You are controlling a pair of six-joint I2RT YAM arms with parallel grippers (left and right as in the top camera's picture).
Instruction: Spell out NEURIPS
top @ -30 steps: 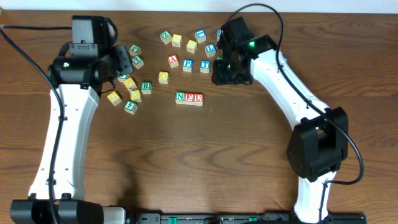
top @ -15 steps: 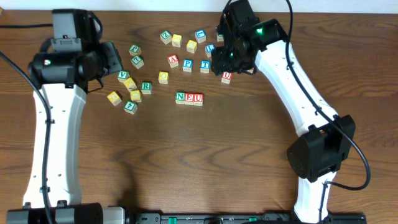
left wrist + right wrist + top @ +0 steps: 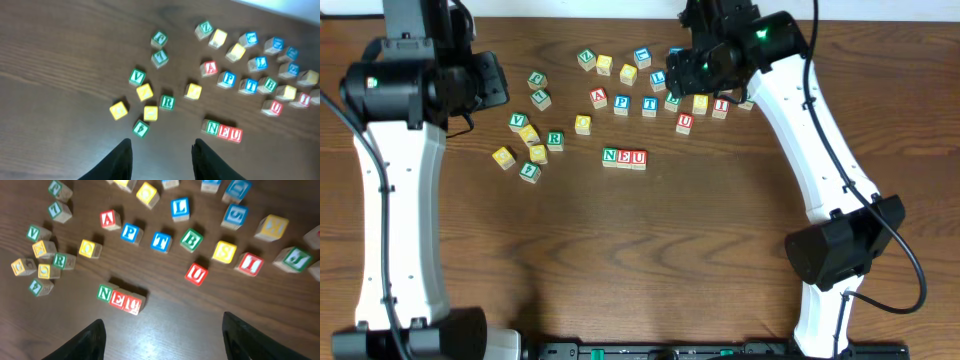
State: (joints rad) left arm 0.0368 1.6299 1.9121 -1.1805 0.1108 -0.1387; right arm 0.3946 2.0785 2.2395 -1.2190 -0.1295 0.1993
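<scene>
The row N-E-U (image 3: 624, 157) lies ready on the tabletop (image 3: 650, 250), so the step in hand is, I judge, to fetch the green R (image 3: 555, 140). It sits in the left cluster, close beside a yellow cube (image 3: 538, 153), which asks for a careful, narrow approach. The left gripper (image 3: 162, 162) hangs above, its jaws partly apart and empty; the right gripper (image 3: 167, 345) is spread wide and empty. The red I (image 3: 249, 263), blue P (image 3: 130, 232) and yellow S (image 3: 223, 251) wait farther back, the spare red U (image 3: 196, 273) near them.

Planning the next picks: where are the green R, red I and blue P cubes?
green R cube (image 3: 60, 260): right wrist view, lettered top face.
red I cube (image 3: 250, 263): right wrist view, lettered top face.
blue P cube (image 3: 130, 231): right wrist view, lettered top face.
</scene>
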